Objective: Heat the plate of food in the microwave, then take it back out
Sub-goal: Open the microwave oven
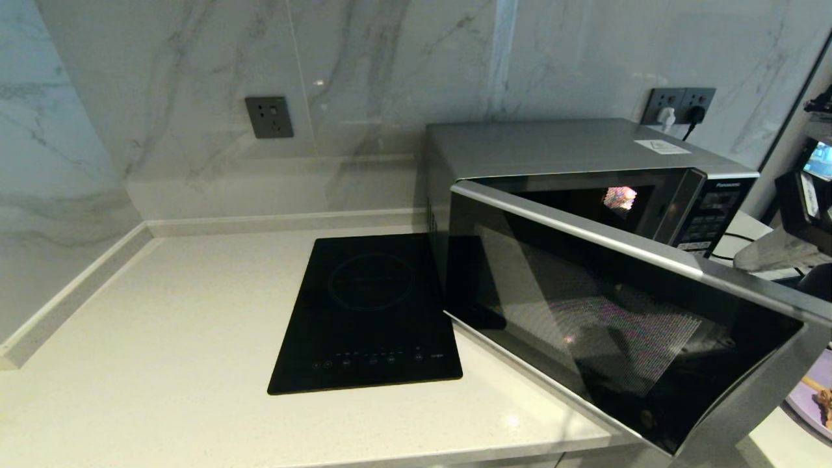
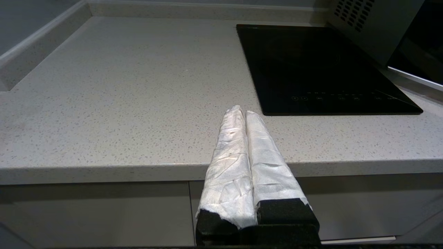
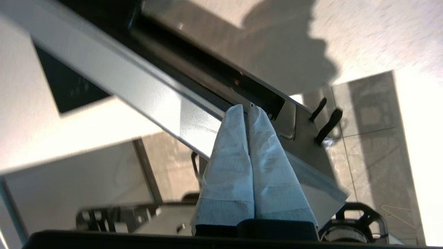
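The right end effector (image 3: 246,110) has its two white-wrapped fingers (image 3: 228,152) pressed flat together, shut w/ nothing between them. The tips sit right at the silver edge of the door (image 1: 624,325) of the big boxy silver microwave w/ dark glass (image 1: 559,153). Looks like they touch the edge, but I can't be sure.

Going out from there: the door stands partly open, still being swung wider, sticking out past the front edge of the pale speckled stone counter (image 1: 169,338). The inside of the oven is only partly in view, and what shows has no plate in it.

The round purple plate w/ brown fried food bits (image 1: 816,400) sits low, just past the far end of the open door, near the right end effector. Only a small slice of it shows.

The left end effector (image 2: 244,112) is parked well apart, low in front of the counter edge, fingers shut on nothing. The flat black glass cooktop (image 2: 318,69) lies on the counter between it and the oven.

So, my guess: door opening = still under way. Left to do: plate in, door shut, heat, door open, plate out. Early stage, I think.
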Controlling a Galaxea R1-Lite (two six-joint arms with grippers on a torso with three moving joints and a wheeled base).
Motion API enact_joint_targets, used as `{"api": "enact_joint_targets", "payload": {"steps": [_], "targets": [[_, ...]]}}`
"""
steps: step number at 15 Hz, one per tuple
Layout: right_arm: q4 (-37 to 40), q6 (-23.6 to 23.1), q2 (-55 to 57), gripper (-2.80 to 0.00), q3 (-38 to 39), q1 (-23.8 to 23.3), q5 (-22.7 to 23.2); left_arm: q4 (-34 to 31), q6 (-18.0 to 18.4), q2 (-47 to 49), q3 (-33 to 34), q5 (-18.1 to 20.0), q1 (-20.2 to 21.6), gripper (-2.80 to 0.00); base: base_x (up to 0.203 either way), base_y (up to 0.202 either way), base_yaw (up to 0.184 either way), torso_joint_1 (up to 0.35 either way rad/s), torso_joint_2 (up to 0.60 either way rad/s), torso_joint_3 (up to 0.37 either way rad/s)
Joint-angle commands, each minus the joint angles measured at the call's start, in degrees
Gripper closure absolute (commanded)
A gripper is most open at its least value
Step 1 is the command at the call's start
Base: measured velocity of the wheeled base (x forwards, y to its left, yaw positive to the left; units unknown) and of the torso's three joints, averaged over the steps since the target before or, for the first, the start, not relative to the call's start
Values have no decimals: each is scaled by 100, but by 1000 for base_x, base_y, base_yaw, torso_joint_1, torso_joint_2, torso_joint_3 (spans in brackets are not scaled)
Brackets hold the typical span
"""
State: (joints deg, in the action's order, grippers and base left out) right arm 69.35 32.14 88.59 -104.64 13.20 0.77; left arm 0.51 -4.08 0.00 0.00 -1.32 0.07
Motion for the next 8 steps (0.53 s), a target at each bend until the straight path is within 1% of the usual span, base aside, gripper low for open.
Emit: {"api": "enact_joint_targets", "payload": {"steps": [1, 3, 8], "targets": [[61, 92, -399, 0, 441, 425, 2, 2, -5, 9, 0, 0, 1, 0, 0, 0, 0, 0, 0, 0], [61, 311, -540, 0, 698, 783, 2, 2, -5, 9, 0, -5, 1, 0, 0, 0, 0, 0, 0, 0], [57, 578, -846, 0, 1179, 1745, 10, 2, -5, 9, 0, 0, 1, 0, 0, 0, 0, 0, 0, 0]]}}
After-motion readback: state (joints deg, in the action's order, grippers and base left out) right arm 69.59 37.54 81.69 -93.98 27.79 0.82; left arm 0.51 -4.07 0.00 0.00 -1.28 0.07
